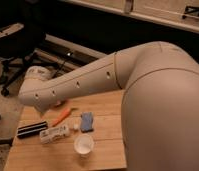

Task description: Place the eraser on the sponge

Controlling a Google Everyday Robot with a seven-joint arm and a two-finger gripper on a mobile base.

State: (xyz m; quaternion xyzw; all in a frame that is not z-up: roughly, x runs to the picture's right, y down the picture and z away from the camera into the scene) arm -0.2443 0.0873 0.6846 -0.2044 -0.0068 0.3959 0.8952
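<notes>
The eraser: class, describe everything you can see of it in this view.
The eraser is a black oblong bar with pale stripes along its side. It lies flat on the wooden table near the left edge, long axis running left to right. The white bottle lies by its right end; contact cannot be told. The blue sponge sits apart to the right. The gripper hangs above and behind it, not touching.

desk point(109, 106) — bottle point(54, 134) lying front-left | cup point(83, 145) upright near front edge | orange stick point(61, 116) behind bottle | chair point(12, 37) far left | gripper point(41, 107) over desk's left rear
</notes>
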